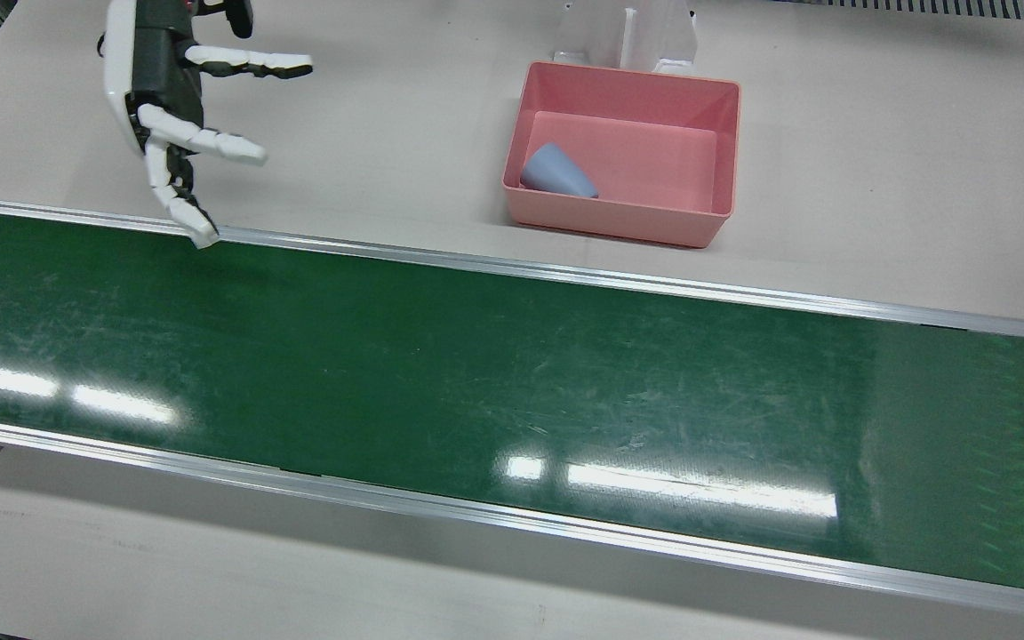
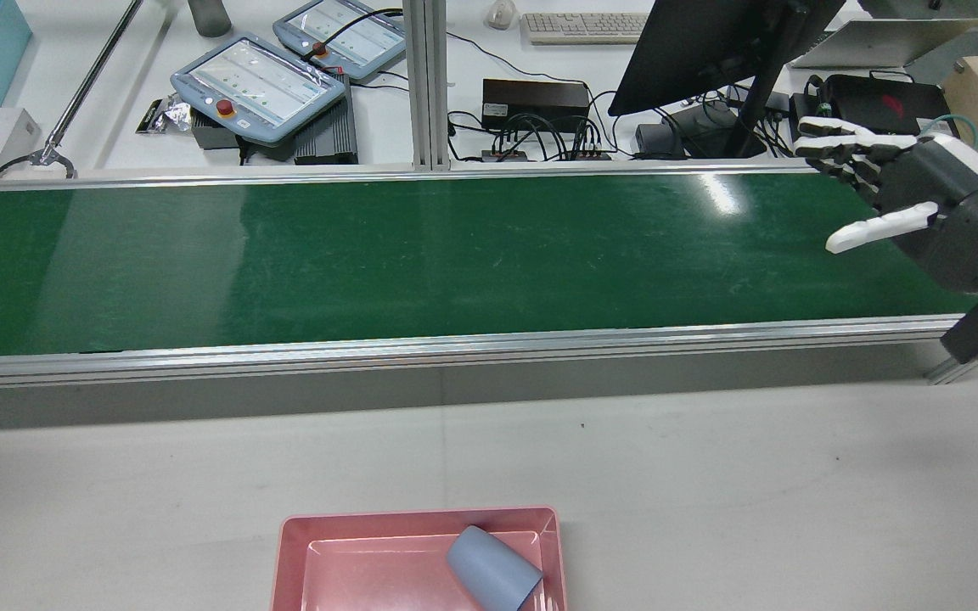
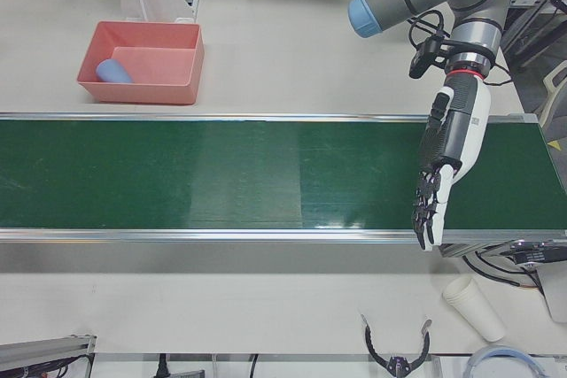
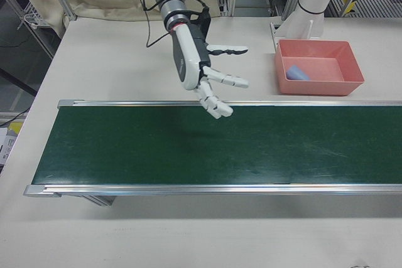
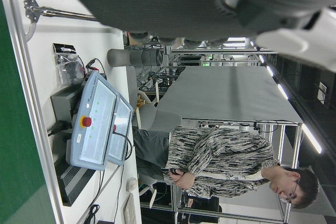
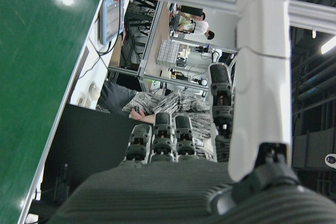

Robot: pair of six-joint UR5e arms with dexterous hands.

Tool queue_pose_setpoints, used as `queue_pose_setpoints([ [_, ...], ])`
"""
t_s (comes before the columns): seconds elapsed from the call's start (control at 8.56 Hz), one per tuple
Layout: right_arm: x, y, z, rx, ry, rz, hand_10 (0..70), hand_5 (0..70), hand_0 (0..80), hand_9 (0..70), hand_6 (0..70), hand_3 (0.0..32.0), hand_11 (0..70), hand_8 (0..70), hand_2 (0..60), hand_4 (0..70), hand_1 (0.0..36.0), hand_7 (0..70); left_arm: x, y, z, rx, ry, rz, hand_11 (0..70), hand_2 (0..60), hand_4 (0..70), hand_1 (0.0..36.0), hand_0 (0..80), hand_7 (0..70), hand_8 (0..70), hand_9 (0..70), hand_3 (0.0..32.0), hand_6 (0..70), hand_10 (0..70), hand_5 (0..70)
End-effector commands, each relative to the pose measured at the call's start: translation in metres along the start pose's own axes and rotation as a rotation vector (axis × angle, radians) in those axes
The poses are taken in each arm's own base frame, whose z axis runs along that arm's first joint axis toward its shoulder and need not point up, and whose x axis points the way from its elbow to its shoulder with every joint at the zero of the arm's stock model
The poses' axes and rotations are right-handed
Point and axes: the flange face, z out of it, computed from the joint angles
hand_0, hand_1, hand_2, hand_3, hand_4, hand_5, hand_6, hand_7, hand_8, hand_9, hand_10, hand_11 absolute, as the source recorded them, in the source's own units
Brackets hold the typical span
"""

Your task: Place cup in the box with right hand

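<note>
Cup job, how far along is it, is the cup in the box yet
Looks done: the cup lies on its side inside the box, in the corner nearest the belt. In hand: nothing. The right hand is open and empty, well away from the box, at the belt's edge. The left hand is open over the belt's far end. Nothing visible remains except perhaps pulling the arm back.
</note>
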Motion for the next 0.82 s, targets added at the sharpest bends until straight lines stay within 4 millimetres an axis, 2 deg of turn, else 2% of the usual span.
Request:
queue_pose_setpoints([
  [0.0, -0.077, -0.152, 0.002, 0.052, -0.081, 0.109, 9.1, 8.4, 63.0, 20.0, 8.0, 0.0, 15.2, 13.0, 1.4, 29.1, 17.0, 25.7, 0.0, 0.0, 0.0, 0.001, 0.0, 0.0, 0.0, 0.0, 0.0, 0.0, 0.0, 0.0, 0.0, 0.0, 0.0, 0.0, 0.0, 0.0],
  [0.12, -0.112, -0.191, -0.051, 0.138, -0.127, 0.092, 8.6, 8.3, 61.6, 20.6, 8.2, 0.0, 14.4, 13.2, 4.9, 29.3, 19.0, 27.2, 0.0, 0.0, 0.0, -0.001, 0.0, 0.0, 0.0, 0.0, 0.0, 0.0, 0.0, 0.0, 0.0, 0.0, 0.0, 0.0, 0.0, 0.0],
  [0.23, -0.132, -0.21, -0.086, 0.175, -0.173, 0.082, 7.4, 8.3, 63.6, 20.9, 8.5, 0.0, 12.7, 13.4, 4.8, 31.8, 19.7, 28.7, 0.0, 0.0, 0.0, -0.001, 0.0, -0.001, 0.0, 0.0, 0.0, 0.0, 0.0, 0.0, 0.0, 0.0, 0.0, 0.0, 0.0, 0.0],
  [0.35, -0.139, -0.219, -0.094, 0.163, -0.198, 0.075, 7.8, 8.7, 65.1, 20.5, 8.3, 0.0, 13.4, 13.2, 4.4, 27.9, 20.3, 27.2, 0.0, 0.0, 0.0, 0.001, 0.0, 0.0, 0.0, 0.0, 0.0, 0.0, 0.0, 0.0, 0.0, 0.0, 0.0, 0.0, 0.0, 0.0],
  [0.47, -0.142, -0.226, -0.094, 0.165, -0.21, 0.071, 9.7, 8.9, 65.8, 20.9, 8.5, 0.0, 16.2, 13.5, 4.0, 27.6, 20.0, 27.6, 0.0, 0.0, 0.0, -0.001, 0.0, 0.0, 0.0, 0.0, 0.0, 0.0, 0.0, 0.0, 0.0, 0.0, 0.0, 0.0, 0.0, 0.0],
  [0.58, -0.14, -0.224, -0.088, 0.158, -0.202, 0.067, 9.2, 9.2, 68.7, 20.8, 8.6, 0.0, 15.7, 13.5, 4.7, 27.0, 22.1, 27.8, 0.001, 0.0, 0.0, -0.001, 0.002, 0.0, 0.0, 0.0, 0.0, 0.0, 0.0, 0.0, 0.0, 0.0, 0.0, 0.0, 0.0, 0.0],
  [0.7, -0.134, -0.224, -0.066, 0.144, -0.184, 0.062, 8.8, 9.3, 66.9, 20.7, 8.6, 0.0, 15.1, 13.3, 6.7, 24.1, 23.9, 27.8, 0.001, 0.0, 0.0, -0.001, 0.002, 0.0, 0.0, 0.0, 0.0, 0.0, 0.0, 0.0, 0.0, 0.0, 0.0, 0.0, 0.0, 0.0],
])
